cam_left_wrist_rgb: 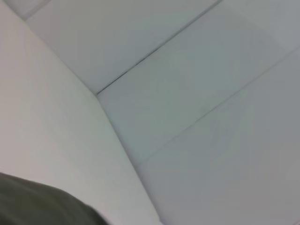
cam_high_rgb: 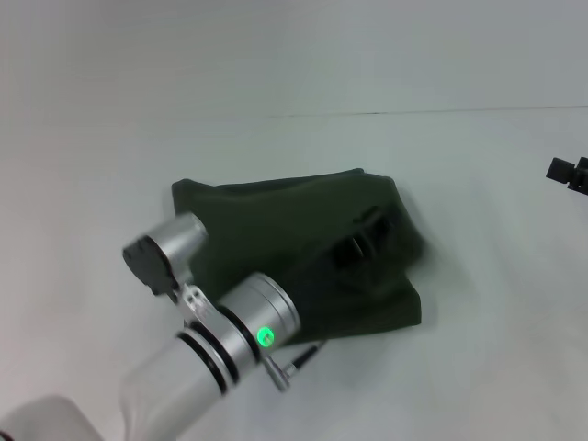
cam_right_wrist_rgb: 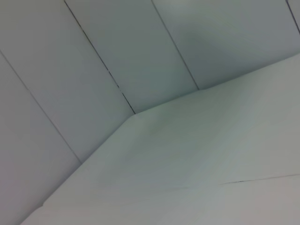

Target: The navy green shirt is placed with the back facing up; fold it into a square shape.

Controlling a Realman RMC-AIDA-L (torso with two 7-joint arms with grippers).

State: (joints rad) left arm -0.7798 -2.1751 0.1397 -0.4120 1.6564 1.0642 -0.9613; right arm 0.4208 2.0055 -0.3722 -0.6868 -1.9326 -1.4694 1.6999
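Note:
The navy green shirt (cam_high_rgb: 276, 220) lies in the middle of the white table (cam_high_rgb: 478, 367), folded into a rough, creased block with its right side bunched up. My left arm reaches in from the bottom left, and my left gripper (cam_high_rgb: 361, 243) sits low over the shirt's right half, black against the dark cloth. A corner of the shirt (cam_left_wrist_rgb: 37, 206) also shows in the left wrist view. My right gripper (cam_high_rgb: 570, 173) is parked at the far right edge, well away from the shirt. The right wrist view shows only table and wall.
Bare white table surface surrounds the shirt on all sides. A thin seam (cam_high_rgb: 413, 112) runs across the table top.

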